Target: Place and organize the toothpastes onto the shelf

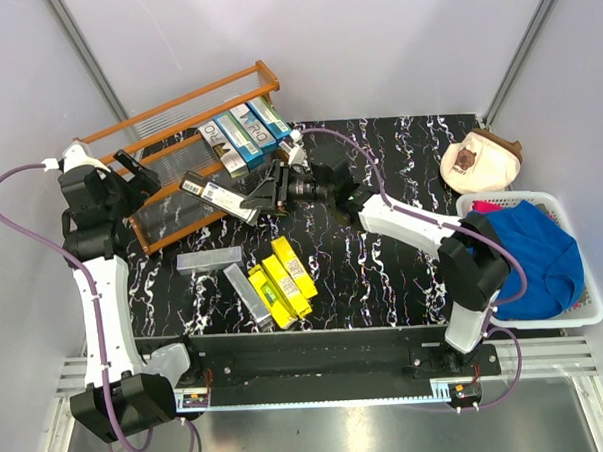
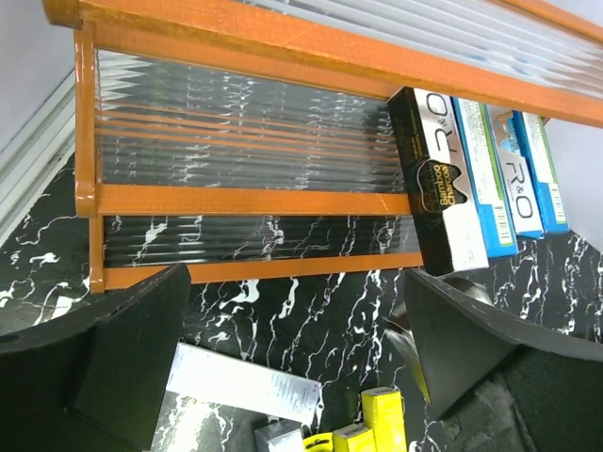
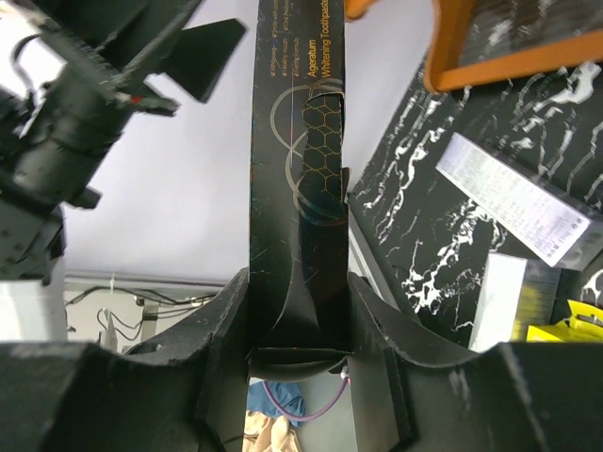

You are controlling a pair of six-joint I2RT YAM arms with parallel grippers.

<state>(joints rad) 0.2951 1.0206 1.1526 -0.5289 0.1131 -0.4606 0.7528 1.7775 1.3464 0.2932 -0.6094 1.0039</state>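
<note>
The step in hand looks like placing one more toothpaste. The right tool (image 3: 300,315) is clamped on the end of a black carton (image 3: 297,141) and holds it by the front rail of the shelf (image 1: 176,104), which stands at about 10 o'clock on the surface (image 1: 384,282). Whether carton and rail touch I cannot tell. The left tool (image 2: 292,358) is spread fully wide with nothing in it, hovering near the shelf's left end. A row of cartons (image 1: 242,133), one black and the rest blue, lies side by side at the shelf's right end. Next, I judge, the black carton needs turning to match that row and setting down beside it before release, and the rail could catch it. Two silver cartons (image 1: 209,258) and three yellow cartons (image 1: 281,277) lie loose at 7 o'clock. The surface is black with white veining. At 3 o'clock a white basket (image 1: 566,318) holds a blue cloth (image 1: 528,251), with a beige cap (image 1: 482,158) beyond it. Pale walls enclose the room.
</note>
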